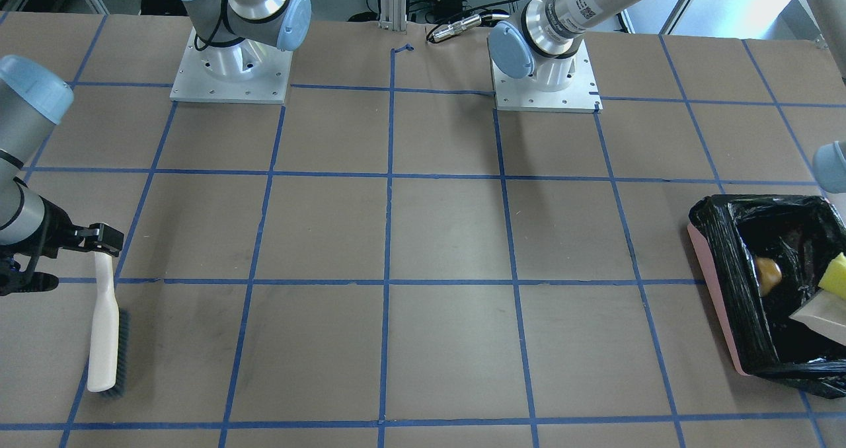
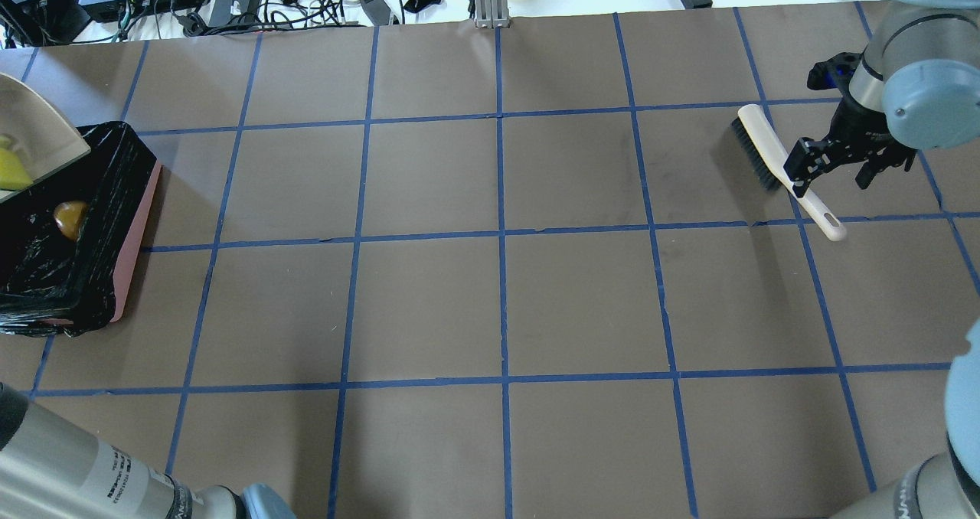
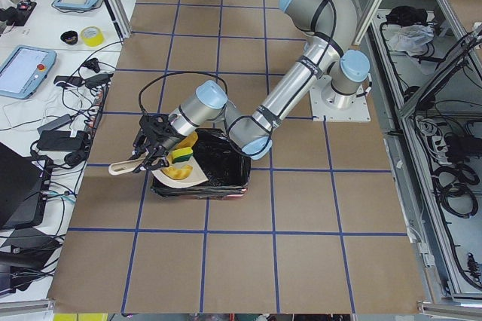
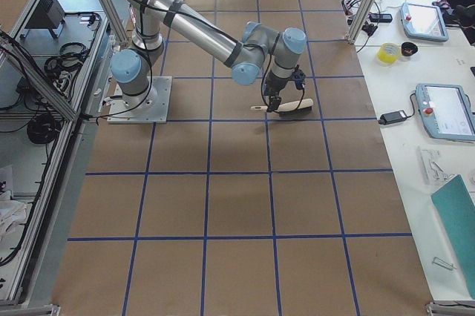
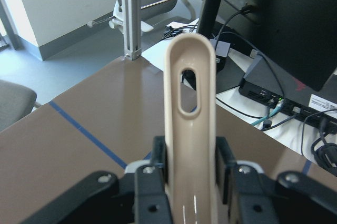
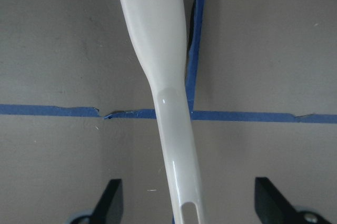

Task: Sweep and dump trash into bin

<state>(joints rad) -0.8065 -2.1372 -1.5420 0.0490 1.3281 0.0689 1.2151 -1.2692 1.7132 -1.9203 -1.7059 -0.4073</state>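
My left claw (image 5: 190,163) grips the handle of the beige dustpan (image 1: 823,316), tipped mouth-down over the bin (image 1: 717,302) at the table's (image 2: 498,305) left end, handle toward the far edge; the sponge (image 1: 835,273) sits on its lip, the potato lump (image 1: 768,275) in the bag. The bin's long side runs along that end edge. My right claw (image 2: 832,171) stands wide open astride the brush (image 2: 766,151) handle near the right end.

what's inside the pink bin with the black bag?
Visible: golden-brown potato-like lump, yellow sponge block, and the beige plastic dustpan tipped in. Anything under the dustpan is covered.
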